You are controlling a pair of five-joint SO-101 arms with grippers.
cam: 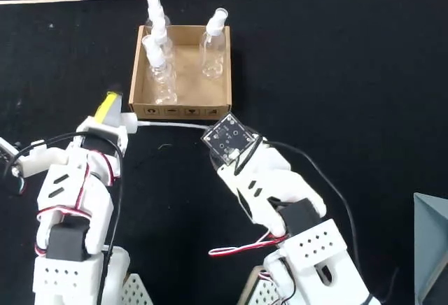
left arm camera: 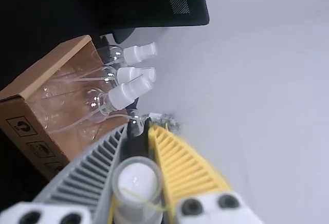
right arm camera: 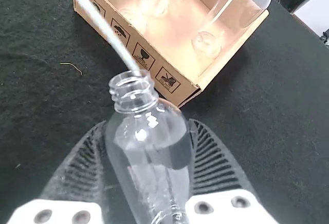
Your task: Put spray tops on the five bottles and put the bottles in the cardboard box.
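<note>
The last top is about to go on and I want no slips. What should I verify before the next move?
1. Right gripper clamps the open bottle: ok.
2. Left gripper clamps the spray top: ok.
3. Dip tube tip at the bottle's mouth: ok.
4. Tube fully inside the bottle: not ok.
5. Four capped bottles upright in the cardboard box: ok.
6. Free floor in the box for a fifth: ok.

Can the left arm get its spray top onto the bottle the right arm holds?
Probably yes: the spray top has its tube at the open neck of the bottle, with nothing between.
</note>
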